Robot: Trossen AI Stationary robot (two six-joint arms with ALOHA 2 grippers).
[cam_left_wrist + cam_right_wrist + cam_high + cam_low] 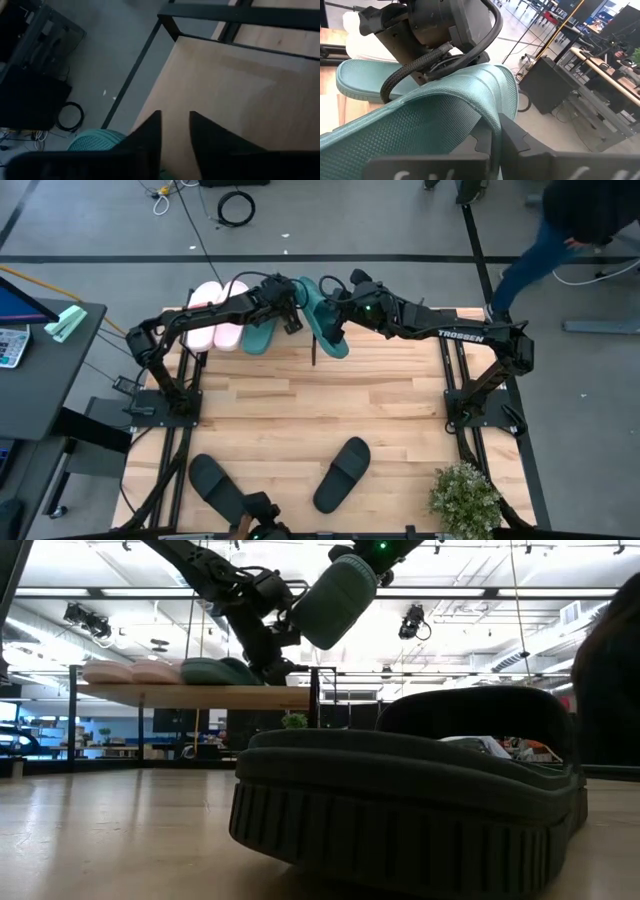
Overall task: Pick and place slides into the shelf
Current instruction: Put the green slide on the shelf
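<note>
My right gripper [495,125] is shut on a teal slide [324,318], which it holds in the air over the right end of the shelf [200,695]; in the low view this slide [335,600] is tilted, well above the plank. Resting on the shelf are the pale pink pair [215,315] and the other teal slide [262,330]. My left gripper [175,117] is open by a narrow gap with nothing between the fingers. It hovers over the plank [225,80] beside the shelved teal slide [95,142]. Two black slides [215,485] [342,473] lie on the table near its near edge. My right gripper pinches the teal slide by the edge of its wide strap [492,107], one finger on each face of the strap. It comes from the table's right, slanting down. The slide is lifted clear and tilted, its sole not touching the shelf.
A potted plant [465,500] stands at the table's near right corner. One black slide [410,790] fills the front of the low view. A person [570,230] is on the floor beyond the far right corner. The middle of the tabletop [320,405] is bare wood.
</note>
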